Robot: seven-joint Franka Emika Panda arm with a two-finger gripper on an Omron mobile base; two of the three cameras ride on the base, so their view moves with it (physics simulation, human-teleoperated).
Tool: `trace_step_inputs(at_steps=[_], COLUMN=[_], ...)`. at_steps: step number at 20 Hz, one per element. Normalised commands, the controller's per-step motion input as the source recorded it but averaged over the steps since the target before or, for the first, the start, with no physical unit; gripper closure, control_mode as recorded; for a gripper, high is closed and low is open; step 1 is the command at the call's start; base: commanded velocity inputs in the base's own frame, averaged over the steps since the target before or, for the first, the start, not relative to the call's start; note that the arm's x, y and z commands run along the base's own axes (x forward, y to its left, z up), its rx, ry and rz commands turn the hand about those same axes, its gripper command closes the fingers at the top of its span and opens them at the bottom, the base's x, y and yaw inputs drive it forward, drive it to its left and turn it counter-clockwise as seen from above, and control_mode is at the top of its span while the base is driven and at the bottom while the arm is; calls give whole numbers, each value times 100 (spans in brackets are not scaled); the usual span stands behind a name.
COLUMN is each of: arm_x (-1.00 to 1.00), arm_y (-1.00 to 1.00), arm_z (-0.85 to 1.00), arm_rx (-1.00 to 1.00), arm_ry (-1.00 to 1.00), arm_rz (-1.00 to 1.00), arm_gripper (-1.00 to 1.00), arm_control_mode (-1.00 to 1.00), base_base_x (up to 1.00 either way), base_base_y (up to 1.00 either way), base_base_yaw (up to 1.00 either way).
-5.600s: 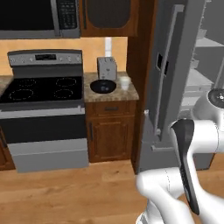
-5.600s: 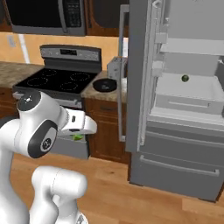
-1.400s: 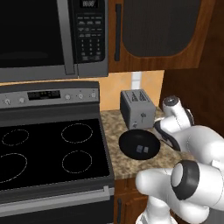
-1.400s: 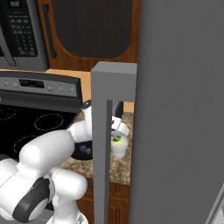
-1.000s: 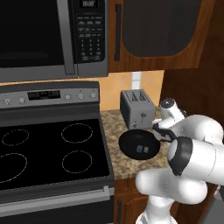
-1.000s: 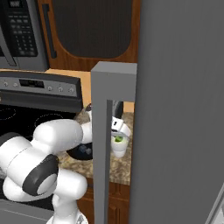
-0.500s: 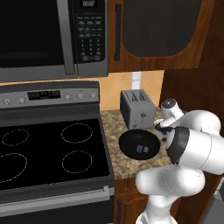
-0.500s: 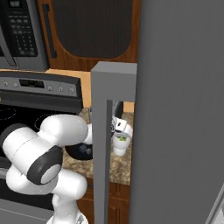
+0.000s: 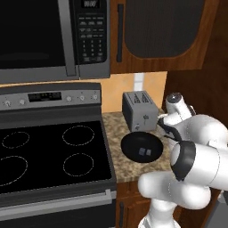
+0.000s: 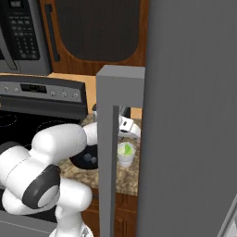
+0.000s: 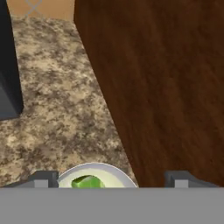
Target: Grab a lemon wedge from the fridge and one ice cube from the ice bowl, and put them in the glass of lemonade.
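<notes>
Where granite counter shows, lemon wedge [image 11: 87,181] in glass of lemonade [image 10: 125,154], ice cubes in ice bowl [image 9: 141,146]

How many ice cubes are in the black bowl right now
2. Both ice cubes lie side by side near the middle of the ice bowl, on the counter in front of the toaster. The arm hides part of the bowl.

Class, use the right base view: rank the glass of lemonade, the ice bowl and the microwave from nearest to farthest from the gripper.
1. glass of lemonade, directly beneath the gripper, lemon wedge inside.
2. ice bowl, on the counter left of the glass.
3. microwave, up at the top left above the stove.
</notes>
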Motion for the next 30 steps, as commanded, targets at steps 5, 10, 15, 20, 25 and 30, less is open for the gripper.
trace_step_inputs(at_steps=[5,10,15,20,25,30], arm_x=[-28,-100,-100,-28,4,47], arm_y=[13,81,100,100,75,23], arm_z=[81,35,3,-8,-15,-41], arm_rx=[0,0,5,30,3,3], arm_ry=[-3,-1,0,19,18,3], arm_rz=[1,18,25,23,14,-4], arm_gripper=[-100,-100,-100,-100,-100,-100], arm_control_mode=[-100,-100,-100,-100,-100,-100], base_base_x=[0,0,0,0,0,0], base_base_y=[0,0,0,0,0,0], base_base_yaw=[0,0,0,0,0,0])
